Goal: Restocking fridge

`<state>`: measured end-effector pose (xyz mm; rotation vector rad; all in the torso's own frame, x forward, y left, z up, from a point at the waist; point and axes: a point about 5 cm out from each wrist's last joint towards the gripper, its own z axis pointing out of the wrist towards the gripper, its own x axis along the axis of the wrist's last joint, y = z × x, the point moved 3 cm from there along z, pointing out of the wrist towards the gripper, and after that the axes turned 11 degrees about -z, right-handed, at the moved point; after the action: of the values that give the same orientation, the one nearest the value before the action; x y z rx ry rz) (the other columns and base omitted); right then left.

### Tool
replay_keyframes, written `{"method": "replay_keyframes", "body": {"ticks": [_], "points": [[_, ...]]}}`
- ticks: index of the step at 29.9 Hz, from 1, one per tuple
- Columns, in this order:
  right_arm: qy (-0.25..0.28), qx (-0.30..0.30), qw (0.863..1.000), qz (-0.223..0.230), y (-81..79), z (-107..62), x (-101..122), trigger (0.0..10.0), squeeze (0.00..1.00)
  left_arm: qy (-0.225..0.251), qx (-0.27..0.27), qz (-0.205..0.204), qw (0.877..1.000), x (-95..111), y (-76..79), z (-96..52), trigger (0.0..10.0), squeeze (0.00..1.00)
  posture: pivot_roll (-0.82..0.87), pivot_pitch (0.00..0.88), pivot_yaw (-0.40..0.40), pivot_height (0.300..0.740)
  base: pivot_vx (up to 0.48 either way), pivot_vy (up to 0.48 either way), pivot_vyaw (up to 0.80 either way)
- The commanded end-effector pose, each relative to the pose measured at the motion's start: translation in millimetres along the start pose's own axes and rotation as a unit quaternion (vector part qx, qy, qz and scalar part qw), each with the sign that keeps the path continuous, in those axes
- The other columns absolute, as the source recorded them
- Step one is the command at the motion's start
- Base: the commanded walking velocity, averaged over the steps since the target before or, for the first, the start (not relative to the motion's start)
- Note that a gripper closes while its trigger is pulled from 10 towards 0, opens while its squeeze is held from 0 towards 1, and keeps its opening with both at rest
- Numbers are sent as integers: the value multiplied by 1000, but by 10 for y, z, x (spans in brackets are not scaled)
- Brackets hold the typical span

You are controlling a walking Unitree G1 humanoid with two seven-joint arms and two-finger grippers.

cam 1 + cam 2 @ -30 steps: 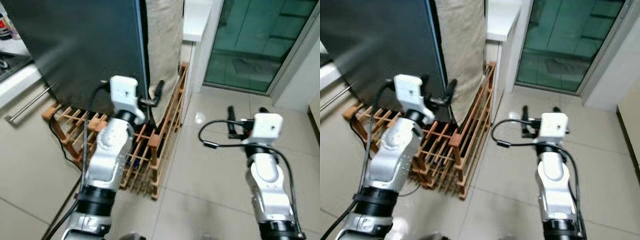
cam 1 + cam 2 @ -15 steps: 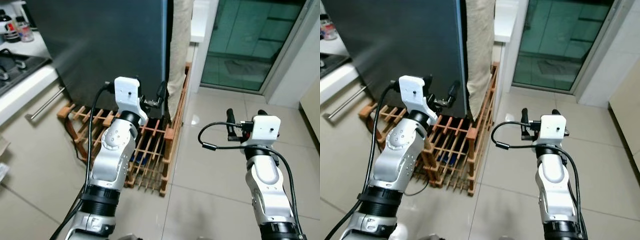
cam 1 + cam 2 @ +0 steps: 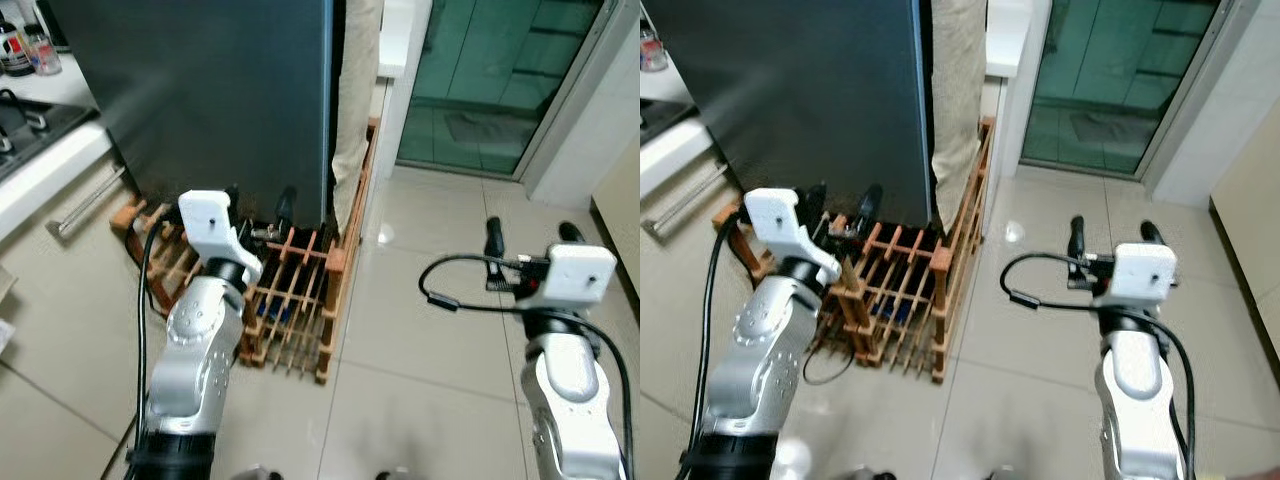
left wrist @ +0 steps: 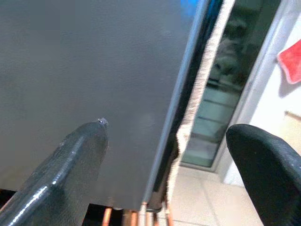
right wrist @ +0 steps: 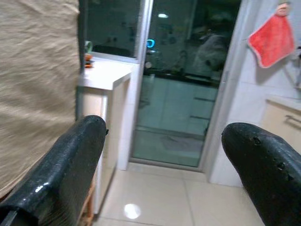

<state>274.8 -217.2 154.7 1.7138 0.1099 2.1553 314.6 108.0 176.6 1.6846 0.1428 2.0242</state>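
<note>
1. Left eye view: the fridge [image 3: 210, 90] stands ahead and to the robot's left, a tall dark grey body with its door closed. A beige cloth [image 3: 356, 100] hangs along its right edge.
2. A wooden rack [image 3: 300, 300] of open slats stands on the tiled floor [image 3: 420, 330] at the foot of the fridge, against its right lower corner.
3. The left claw [image 3: 258, 205] is raised in front of the lower part of the fridge, above the rack. Its two black fingers [image 3: 285, 205] are spread apart and hold nothing.
4. In the left wrist view, the two fingers [image 4: 70, 165] frame the right edge of the fridge door and the hem of the cloth; neither finger touches the door.
5. The right claw [image 3: 530, 235] is held out over the bare floor, well apart from the fridge. Its fingers [image 3: 493, 238] are spread wide and empty.
6. In the right wrist view, the claw points toward a glass sliding door [image 5: 183, 84], with a white cabinet [image 5: 101, 94] beside the cloth and a red towel [image 5: 272, 40] hanging on the wall.
7. A white counter [image 3: 40, 150] with a hob [image 3: 25, 110] and bottles [image 3: 20, 45] runs along the robot's far left, beside the fridge.
</note>
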Motion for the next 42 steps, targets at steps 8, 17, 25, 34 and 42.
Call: {"method": "replay_keyframes", "body": {"ticks": [8,17,25,34,42], "points": [[-3,-1,1000,4,-18,12,42,10000,0,15,-27,-11,999,93,185,58,10000,0,-125,47,10,740,294,-375,0],[16,2,1000,25,-85,285,179,10000,0,23,-41,-15,999,128,249,86,10000,0,-124,37,8,740,326,-349,0],[5,32,999,18,-204,270,108,10000,0,-5,-1,8,1000,54,130,207,10000,0,-117,29,11,740,248,-114,0],[-2,37,999,17,-220,256,46,10000,0,3,17,48,999,111,85,349,10000,0,-123,16,20,740,0,0,0],[-5,39,999,15,-229,244,12,10000,0,4,-7,63,998,104,127,344,10000,0,-123,7,23,740,0,0,0]]}}
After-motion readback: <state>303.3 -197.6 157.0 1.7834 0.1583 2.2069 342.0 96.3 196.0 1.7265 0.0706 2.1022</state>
